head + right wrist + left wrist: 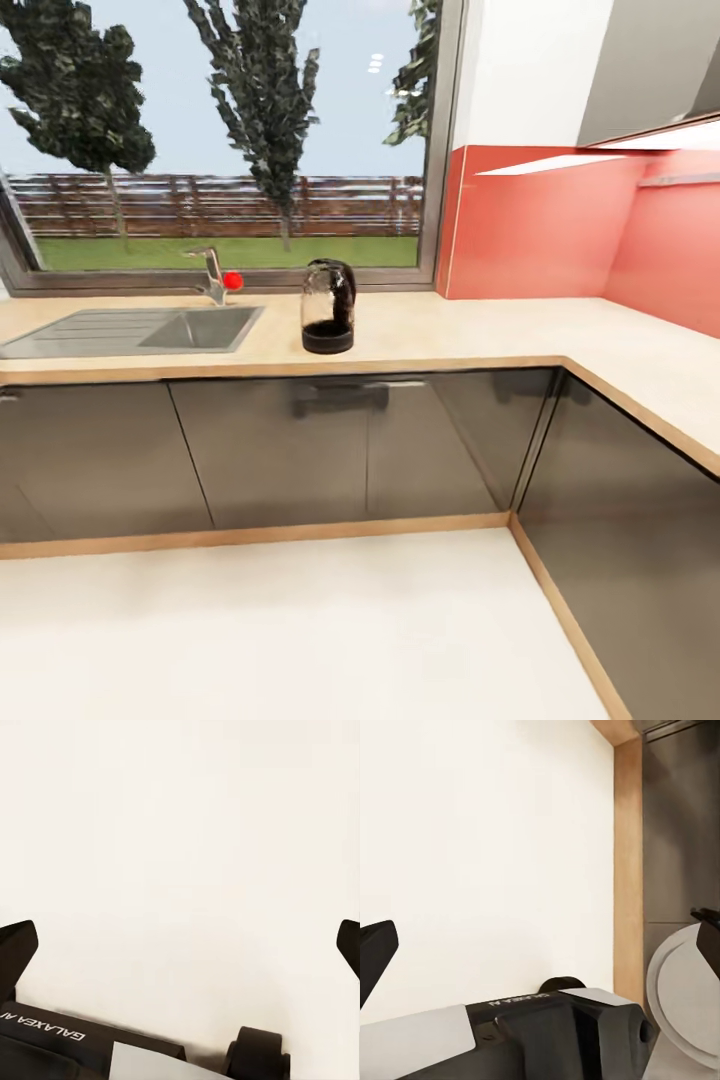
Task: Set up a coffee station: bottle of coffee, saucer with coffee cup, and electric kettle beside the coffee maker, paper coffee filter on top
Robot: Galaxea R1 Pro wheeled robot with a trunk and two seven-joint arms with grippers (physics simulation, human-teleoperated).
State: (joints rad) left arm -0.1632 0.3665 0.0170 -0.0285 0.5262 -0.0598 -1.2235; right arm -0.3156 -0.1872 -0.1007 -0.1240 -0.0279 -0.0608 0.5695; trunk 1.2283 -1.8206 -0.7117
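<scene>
**Q:** One task object is on show, isn't it? Where does it sit for you?

**A:** Yes, one. From your head camera you see a single glass electric kettle with a black base and black handle [328, 306] standing upright on the pale beige L-shaped countertop [480, 335]. It stands just to the right of the one stainless steel sink with a drainer [130, 330], close to the counter's front edge. Behind the sink is one chrome tap [210, 276] with one small red ball [232, 281] beside it.

**Q:** How does the kettle lie relative to your jaws?

**A:** The kettle is well apart from both grippers. Your left gripper [540, 945], seen from the left wrist camera, hangs over the cream floor [487, 855], beside a wooden plinth strip [628, 870] and a dark grey cabinet front [679, 817]. Its dark fingertips [375, 949] sit at opposite edges of the picture, so the jaws stand wide apart with nothing between them. Your right gripper [184, 941], seen from the right wrist camera, faces plain cream floor; its two fingertips [19, 941] are likewise spread wide and hold nothing.

**Q:** What else can you count?

**A:** One large window [220, 140] above the sink, with three dark trees and a wooden fence outside, and one red splashback [560, 225] running around the corner.
</scene>
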